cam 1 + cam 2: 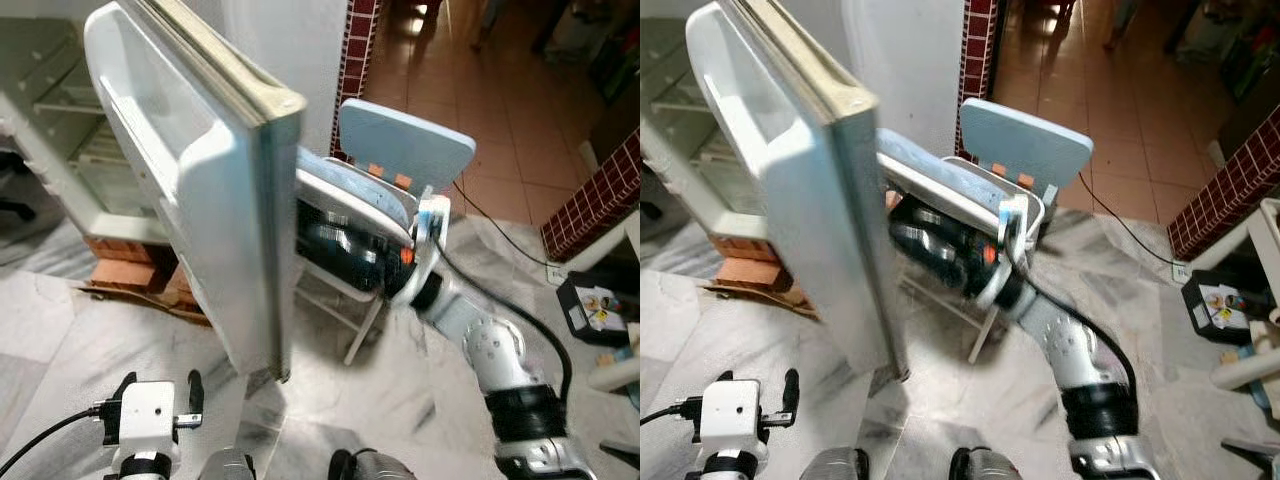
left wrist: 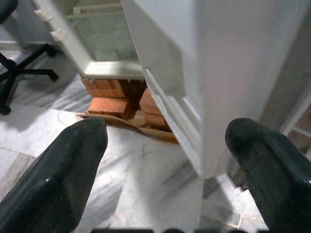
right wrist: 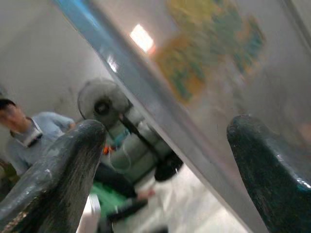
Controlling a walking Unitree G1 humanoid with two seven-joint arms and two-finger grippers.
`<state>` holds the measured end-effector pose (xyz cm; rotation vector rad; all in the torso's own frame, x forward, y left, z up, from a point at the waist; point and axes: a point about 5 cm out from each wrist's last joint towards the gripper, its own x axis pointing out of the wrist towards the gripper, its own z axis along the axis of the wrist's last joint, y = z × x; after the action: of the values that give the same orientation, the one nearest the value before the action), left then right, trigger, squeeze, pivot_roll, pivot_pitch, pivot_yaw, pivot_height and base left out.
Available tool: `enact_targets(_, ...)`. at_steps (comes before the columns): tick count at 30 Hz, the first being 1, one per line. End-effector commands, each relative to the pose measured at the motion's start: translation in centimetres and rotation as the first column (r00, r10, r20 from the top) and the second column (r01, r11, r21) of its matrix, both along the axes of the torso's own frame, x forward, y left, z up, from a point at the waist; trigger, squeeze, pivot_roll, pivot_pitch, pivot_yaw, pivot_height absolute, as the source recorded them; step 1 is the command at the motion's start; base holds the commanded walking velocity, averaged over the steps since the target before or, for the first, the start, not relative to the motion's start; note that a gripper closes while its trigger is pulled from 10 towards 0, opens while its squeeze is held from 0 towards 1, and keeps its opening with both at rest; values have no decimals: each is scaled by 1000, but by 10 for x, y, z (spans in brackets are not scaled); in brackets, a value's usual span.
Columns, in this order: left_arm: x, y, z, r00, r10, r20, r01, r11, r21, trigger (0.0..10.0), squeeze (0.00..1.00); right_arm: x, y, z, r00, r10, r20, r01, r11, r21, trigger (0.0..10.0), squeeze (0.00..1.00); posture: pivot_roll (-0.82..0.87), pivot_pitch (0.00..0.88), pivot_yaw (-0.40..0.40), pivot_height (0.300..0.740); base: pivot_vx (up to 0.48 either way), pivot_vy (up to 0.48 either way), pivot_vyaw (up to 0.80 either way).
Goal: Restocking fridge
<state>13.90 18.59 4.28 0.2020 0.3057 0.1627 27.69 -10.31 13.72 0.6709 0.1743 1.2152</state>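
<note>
Right gripper (image 3: 165, 160) — fingers spread wide — reaches behind the fridge door (image 1: 215, 190).

The robot's right arm (image 1: 500, 360) is silver with rounded joints and black ring bands, a black cable looping alongside it and an orange mark near its wrist, while the left gripper (image 1: 155, 405) has a white boxy housing, a thin black cable, and glossy black fingers (image 2: 63, 170).

The open fridge door (image 1: 215, 190) and blue chair (image 1: 400, 150) block the middle.
</note>
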Motion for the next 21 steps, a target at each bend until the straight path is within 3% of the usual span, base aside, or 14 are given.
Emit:
enact_targets(1,-3,2,-3,1000,2,-23,-2,1000,4,10000,0,-4,-1,-2,999,35,25,-33,997,-67,10000,0,143,114,-52,740,0,0,0)
enact_targets(6,-2,3,-4,1000,5,-20,-5,1000,8,10000,0,-4,-3,-22,1000,2,31,4,978,-208,10000,0,148,108,-58,740,0,0,0)
enact_targets(7,-1,4,-3,1000,13,-13,-13,1000,21,10000,0,1,-5,-32,998,-53,45,63,958,-278,10000,0,151,104,-61,740,0,0,0)
enact_targets(11,3,9,3,1000,11,21,-13,997,82,10000,0,13,-10,-42,977,-197,77,212,913,-350,10000,0,142,101,-68,740,0,0,0)
enact_targets(12,3,9,3,1000,11,21,-13,997,82,10000,0,13,-10,-42,977,-197,77,212,913,-350,10000,0,142,101,-68,740,0,0,0)
enact_targets(14,11,15,11,996,-47,73,34,985,169,10000,0,22,-19,-47,931,-360,57,356,863,-359,10000,0,142,98,-72,740,0,0,0)
enact_targets(15,11,15,11,996,-47,73,34,985,169,10000,0,22,-19,-47,931,-360,57,356,863,-359,10000,0,142,98,-72,740,0,0,0)
enact_targets(17,18,18,13,995,-57,85,42,985,168,10000,0,25,-22,-51,903,-420,89,421,823,-381,10000,0,137,109,-64,740,0,0,0)
enact_targets(21,29,13,16,985,-140,97,124,979,161,10000,0,26,-17,-51,889,-441,125,453,809,-373,10000,0,130,107,-53,740,0,0,0)
